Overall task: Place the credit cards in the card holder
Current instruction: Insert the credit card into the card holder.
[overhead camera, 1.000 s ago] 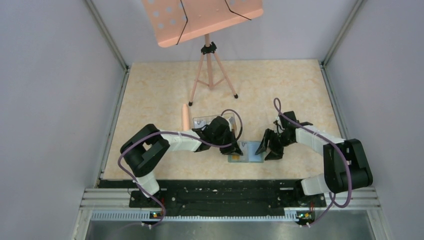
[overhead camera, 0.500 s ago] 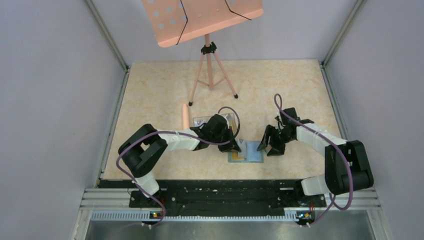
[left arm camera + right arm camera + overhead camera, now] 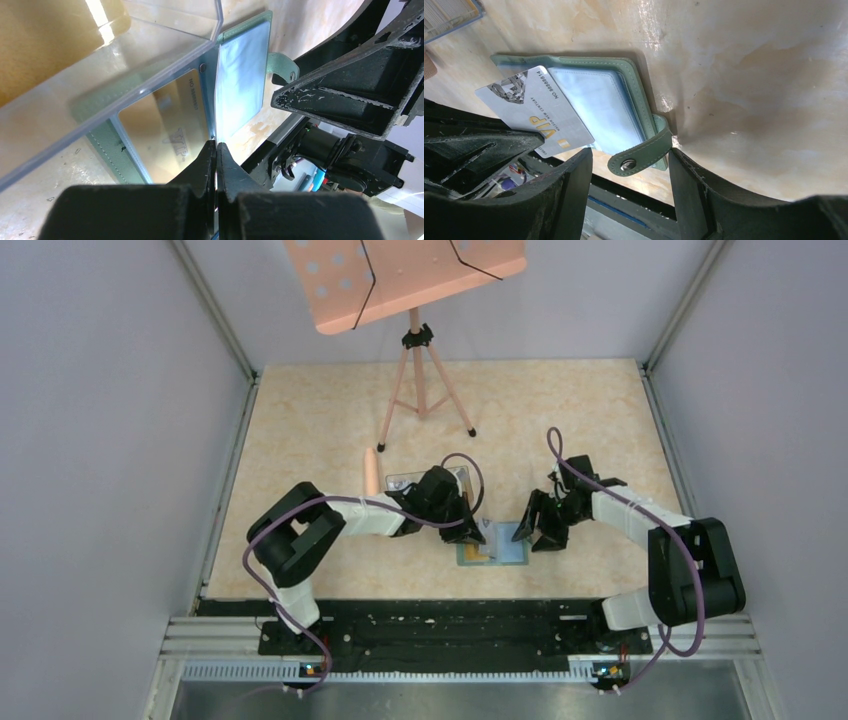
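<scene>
Left gripper, jaws pinching a credit card, has edged over the open card holder; right gripper, jaws spread; sleeving seems next.

**Soft light above, glare up close**

From overhead the light is even and fairly bright. The pale table shows only faint, soft-edged shadows. At my left claw the fingers are a dark, blurred mass in the foreground. The clear box carries a hard white streak of glare near the top, and the blue sleeve beyond it is washed pale. At my right claw the fingers are likewise dark and soft. The tabletop there shines with a white patch at the top. The wallet throws a dark shadow along its edge, and the print on the card reads crisp.
</scene>
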